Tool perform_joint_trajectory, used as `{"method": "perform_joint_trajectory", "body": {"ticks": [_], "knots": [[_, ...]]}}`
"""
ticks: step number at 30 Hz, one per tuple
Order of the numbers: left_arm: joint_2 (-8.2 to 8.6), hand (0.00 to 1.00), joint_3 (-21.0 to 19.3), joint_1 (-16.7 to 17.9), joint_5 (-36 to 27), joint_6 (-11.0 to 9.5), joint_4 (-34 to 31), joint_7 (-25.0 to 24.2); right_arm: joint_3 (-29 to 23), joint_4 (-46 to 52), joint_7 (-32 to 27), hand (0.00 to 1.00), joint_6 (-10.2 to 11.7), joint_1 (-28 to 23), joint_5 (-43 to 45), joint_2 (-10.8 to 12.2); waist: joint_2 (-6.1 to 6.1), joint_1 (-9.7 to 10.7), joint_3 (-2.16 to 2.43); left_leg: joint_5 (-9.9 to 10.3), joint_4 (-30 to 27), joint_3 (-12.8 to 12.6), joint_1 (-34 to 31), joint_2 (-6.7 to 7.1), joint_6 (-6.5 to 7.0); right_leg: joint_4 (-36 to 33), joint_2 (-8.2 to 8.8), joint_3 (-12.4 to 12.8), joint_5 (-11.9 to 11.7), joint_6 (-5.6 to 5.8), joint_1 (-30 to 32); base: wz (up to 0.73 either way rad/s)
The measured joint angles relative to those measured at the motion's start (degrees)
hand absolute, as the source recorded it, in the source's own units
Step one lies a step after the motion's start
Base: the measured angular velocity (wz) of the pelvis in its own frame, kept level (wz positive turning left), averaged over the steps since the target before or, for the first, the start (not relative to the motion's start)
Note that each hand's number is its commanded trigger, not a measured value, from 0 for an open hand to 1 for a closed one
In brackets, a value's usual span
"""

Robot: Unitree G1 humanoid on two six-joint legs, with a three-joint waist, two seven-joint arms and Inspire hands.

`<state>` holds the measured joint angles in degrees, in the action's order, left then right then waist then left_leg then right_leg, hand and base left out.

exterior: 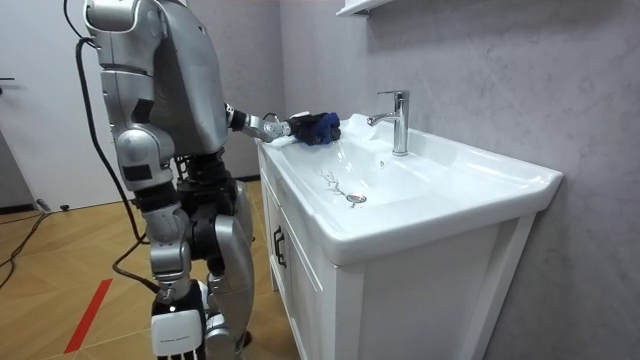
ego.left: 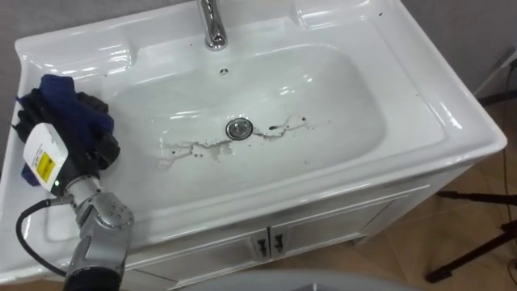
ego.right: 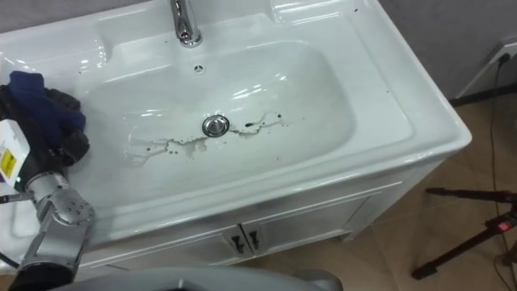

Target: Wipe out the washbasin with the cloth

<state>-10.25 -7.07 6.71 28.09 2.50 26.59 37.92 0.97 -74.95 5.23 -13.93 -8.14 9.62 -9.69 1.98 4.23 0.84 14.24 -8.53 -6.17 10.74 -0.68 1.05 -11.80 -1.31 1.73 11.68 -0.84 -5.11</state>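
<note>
The left hand [ego.left: 90, 133] sits on the basin's [ego.left: 452, 133] left ledge, at the bowl's edge, fingers clenched round a bunched blue cloth [ego.left: 60, 95] that humps up on its far side. It is the hand at the work.

What wants wiping lies to the hand's right and lower, on the bowl floor. A thin dark smear [ego.left: 194, 147] starts just right of the hand and runs away from it, through the drain [ego.left: 238, 128] and a little beyond. Its long axis runs across the bowl, left to right, so the stroke is probably a sweep rightward along it.

The bowl is otherwise glossy white and looks clean. Farther off and to the right stands the tap [ego.left: 212, 28].
</note>
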Motion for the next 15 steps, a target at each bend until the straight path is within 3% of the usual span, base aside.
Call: {"method": "perform_joint_trajectory", "body": {"ticks": [3, 4, 5, 15], "knots": [[0.0, 0.0, -0.08, -0.05, 0.14, 0.0, 0.39, -0.15, 0.0, -0.14, 0.25, 0.0, -0.64, -0.26, 0.03, 0.0, 0.04, -0.01, 0.07, -0.01, -0.04, -0.09, 0.23, -0.03, -0.03, -0.08, -0.03, 0.01, 0.0, 0.0, -0.02, 0.0], [0.0, 0.36, -0.14, -0.05, 0.14, 0.0, 0.39, -0.26, 0.0, -0.14, 0.44, 0.0, -0.93, -0.33, 0.01, 0.0, 0.03, -0.04, 0.07, -0.02, -0.04, -0.14, 0.27, -0.05, -0.03, -0.08, -0.05, 0.01, 0.0, -0.01, -0.04, 0.0], [0.0, 1.0, -0.16, -0.05, 0.14, 0.0, 0.4, -0.31, 0.01, -0.14, 0.49, 0.0, -1.11, -0.32, 0.01, 0.0, 0.02, -0.05, 0.07, -0.02, -0.04, -0.17, 0.29, -0.06, -0.04, -0.08, -0.05, 0.02, 0.0, -0.01, -0.06, 0.0], [0.01, 1.0, -1.62, -0.46, 0.95, -0.01, 0.42, -0.59, 0.01, -0.15, 0.84, 0.0, -1.25, -0.46, 0.17, 0.03, -0.07, -0.07, 0.11, -0.02, -0.04, -0.27, 0.83, -0.06, -0.04, 0.03, -0.03, 0.02, 0.0, -0.01, -0.61, 0.0]]}}
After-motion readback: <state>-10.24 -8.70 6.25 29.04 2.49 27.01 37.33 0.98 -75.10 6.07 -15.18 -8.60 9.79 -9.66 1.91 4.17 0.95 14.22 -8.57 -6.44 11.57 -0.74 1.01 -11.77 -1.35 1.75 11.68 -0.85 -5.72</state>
